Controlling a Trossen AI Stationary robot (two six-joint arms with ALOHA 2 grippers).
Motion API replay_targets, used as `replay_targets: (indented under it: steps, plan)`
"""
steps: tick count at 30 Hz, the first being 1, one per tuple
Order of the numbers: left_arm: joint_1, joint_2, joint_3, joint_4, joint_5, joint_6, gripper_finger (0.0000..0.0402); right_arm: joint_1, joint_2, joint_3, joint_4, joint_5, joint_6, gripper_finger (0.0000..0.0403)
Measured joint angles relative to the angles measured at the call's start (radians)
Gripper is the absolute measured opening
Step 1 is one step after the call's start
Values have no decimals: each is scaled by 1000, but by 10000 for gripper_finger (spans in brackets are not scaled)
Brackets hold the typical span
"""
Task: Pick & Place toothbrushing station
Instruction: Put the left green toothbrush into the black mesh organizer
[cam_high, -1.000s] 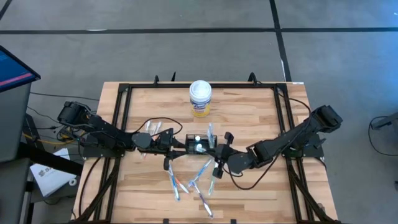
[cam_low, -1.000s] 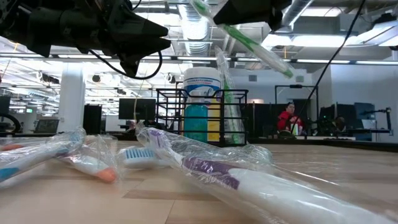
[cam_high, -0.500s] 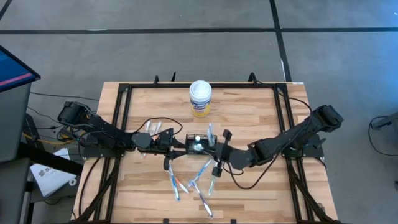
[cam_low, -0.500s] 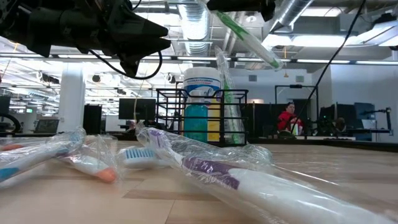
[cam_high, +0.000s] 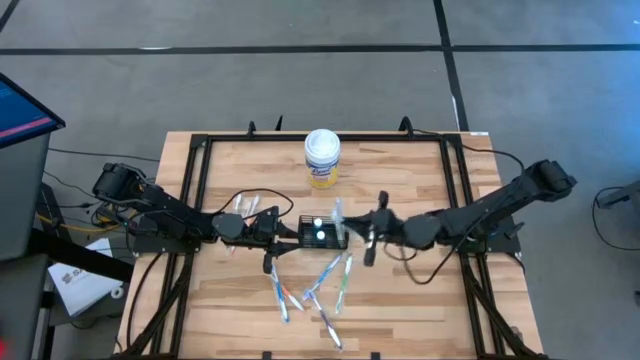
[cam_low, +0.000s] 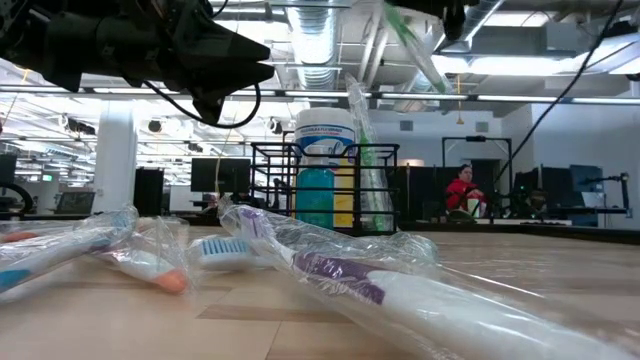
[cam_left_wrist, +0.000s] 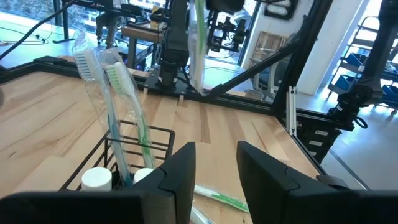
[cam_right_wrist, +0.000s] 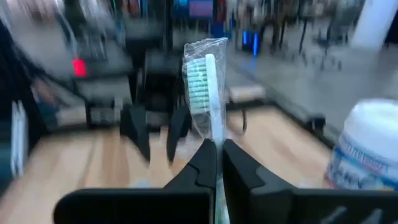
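Since the earlier frames the right hand (cam_high: 364, 232) has swung up-frame and toward the right, carrying its wrapped green toothbrush (cam_right_wrist: 205, 87) away from the loose brushes; arm now stretching flatter across the right half of the high view. Left arm unchanged.

Right hand: fingers (cam_right_wrist: 208, 163) pinched fully together on the brush handle, bristle end sticking out past the tips, plastic wrap on. It is hanging just right of the toothbrushing station (cam_high: 322, 231), in the air per low view, upper centre of frame.

Station sitting mid-table (cam_high: 400, 170), centre of high view, below the white canister (cam_high: 322, 157). It's holding 2 wrapped brushes (cam_left_wrist: 118, 93) upright, plus small bottles.

Left hand (cam_high: 272, 232) waiting at the station's left edge, fingers (cam_left_wrist: 177, 177) partly apart, gripping nothing I can see.

Several wrapped brushes (cam_high: 310, 290) lying loose on the table at lower centre of high view. Person in red (cam_low: 462, 190) far back in the room, low view.
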Motion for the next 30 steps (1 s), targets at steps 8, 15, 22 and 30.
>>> replay_targets:
  steps: [8, 15, 22, 30]
  plan:
    - [3, 0, 0, 1, -5, 1, 113, -42, -14, -204, 403, -11, -82, 0]
    - [3, 0, 0, 1, -6, 1, 113, -108, 101, -224, 561, -53, -112, 0]
    - [3, 0, 0, 1, -10, 1, 113, -166, 139, -231, 660, -149, -131, 0]
    - [3, 0, 0, 1, -10, 1, 113, -214, 232, -303, 938, -245, -138, 0]
